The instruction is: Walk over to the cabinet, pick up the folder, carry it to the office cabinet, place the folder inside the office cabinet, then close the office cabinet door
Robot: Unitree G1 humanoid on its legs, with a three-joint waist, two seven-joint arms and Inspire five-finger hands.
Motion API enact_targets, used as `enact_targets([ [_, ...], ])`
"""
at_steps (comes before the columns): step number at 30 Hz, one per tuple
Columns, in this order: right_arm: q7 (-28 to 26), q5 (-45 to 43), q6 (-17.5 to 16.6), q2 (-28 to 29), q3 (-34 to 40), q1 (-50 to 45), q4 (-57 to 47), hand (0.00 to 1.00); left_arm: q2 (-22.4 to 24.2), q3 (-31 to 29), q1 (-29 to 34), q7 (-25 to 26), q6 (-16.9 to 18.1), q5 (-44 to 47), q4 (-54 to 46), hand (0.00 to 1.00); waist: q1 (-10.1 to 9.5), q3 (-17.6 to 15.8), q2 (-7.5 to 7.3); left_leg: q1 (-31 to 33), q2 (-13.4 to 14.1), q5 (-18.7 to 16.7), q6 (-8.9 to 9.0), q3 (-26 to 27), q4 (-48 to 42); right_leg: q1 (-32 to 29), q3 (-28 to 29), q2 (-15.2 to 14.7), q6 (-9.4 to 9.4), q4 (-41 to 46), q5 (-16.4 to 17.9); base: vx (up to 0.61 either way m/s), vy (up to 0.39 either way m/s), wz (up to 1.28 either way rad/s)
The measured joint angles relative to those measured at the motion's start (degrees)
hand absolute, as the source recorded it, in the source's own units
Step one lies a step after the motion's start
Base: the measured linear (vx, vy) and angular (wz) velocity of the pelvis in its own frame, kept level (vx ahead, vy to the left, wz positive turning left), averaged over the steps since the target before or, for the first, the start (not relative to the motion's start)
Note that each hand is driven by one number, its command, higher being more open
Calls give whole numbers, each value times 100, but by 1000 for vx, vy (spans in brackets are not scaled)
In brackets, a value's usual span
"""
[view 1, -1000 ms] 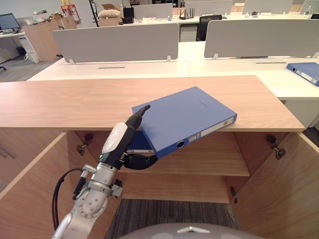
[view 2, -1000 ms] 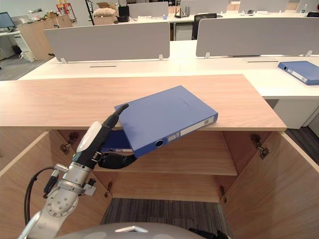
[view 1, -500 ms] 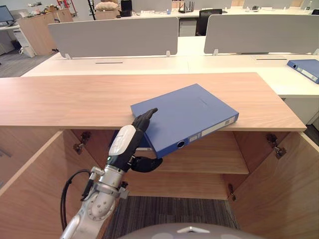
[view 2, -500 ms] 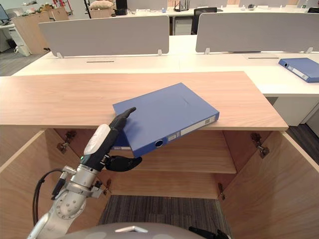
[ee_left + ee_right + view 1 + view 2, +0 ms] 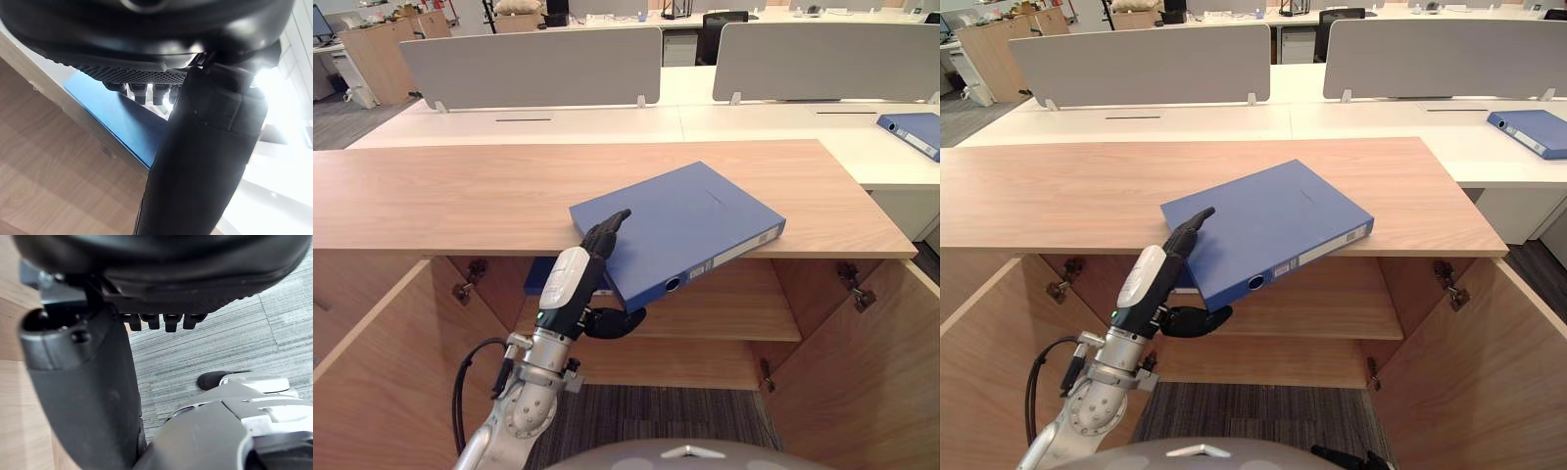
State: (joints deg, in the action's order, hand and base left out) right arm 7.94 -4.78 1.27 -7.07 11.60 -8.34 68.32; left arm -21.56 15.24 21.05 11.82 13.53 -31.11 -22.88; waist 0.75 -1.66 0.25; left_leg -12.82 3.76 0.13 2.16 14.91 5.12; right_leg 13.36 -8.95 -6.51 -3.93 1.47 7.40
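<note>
**Eye views.** The blue folder [image 5: 675, 225] is shown lying flat on the wooden cabinet top [image 5: 440, 196], with its near corner overhanging the open front. That corner is surrounded by the open left hand [image 5: 570, 289]. The fingers [image 5: 607, 230] are laid on the cover and the thumb is curled beneath.

**Left wrist view.** The folder's blue surface is seen past the fingertips.

**Right wrist view.** The right hand [image 5: 83, 391] is held empty, fingers relaxed, above grey carpet [image 5: 220, 347].

The folder is judged stiff, smooth-covered and moderately heavy. A deeper hold near the spine is advised, since a corner pinch may let it pivot.
</note>
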Motion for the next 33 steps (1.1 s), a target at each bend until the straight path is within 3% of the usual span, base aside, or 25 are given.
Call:
enact_targets([
  [6, 23, -1, -2, -2, -54, -5, 1, 100, 22, -39, -220, 330, 104, -565, -58, 0, 12, 9, 11, -33, -1, -21, 23, -1, 20, 70, -6, 4, -3, -80, -25, 0, 0, 0],
  [23, 111, -449, -39, -7, -166, 14, -141, 100, 544, -68, -264, 472, 67, -387, -20, 0, 120, 37, 80, 5, 4, -94, 20, 117, -1, 19, 130, 23, 5, -193, -71, 1, -3, -4],
  [27, 180, -803, -262, 76, -394, -158, -1117, 100, 1063, -121, -213, 621, -30, 200, -139, 0, 123, 78, 155, 119, 27, -98, 18, 330, -6, -236, 404, 39, -22, -190, -170, -23, 2, -28],
  [33, 280, -1126, -540, 424, -424, -530, -2454, 100, 1463, -14, -214, 666, -69, 992, -334, 0, 159, 59, 118, 173, 44, -115, -5, 337, -7, -405, 536, 51, -27, -80, -203, -41, -18, -13],
])
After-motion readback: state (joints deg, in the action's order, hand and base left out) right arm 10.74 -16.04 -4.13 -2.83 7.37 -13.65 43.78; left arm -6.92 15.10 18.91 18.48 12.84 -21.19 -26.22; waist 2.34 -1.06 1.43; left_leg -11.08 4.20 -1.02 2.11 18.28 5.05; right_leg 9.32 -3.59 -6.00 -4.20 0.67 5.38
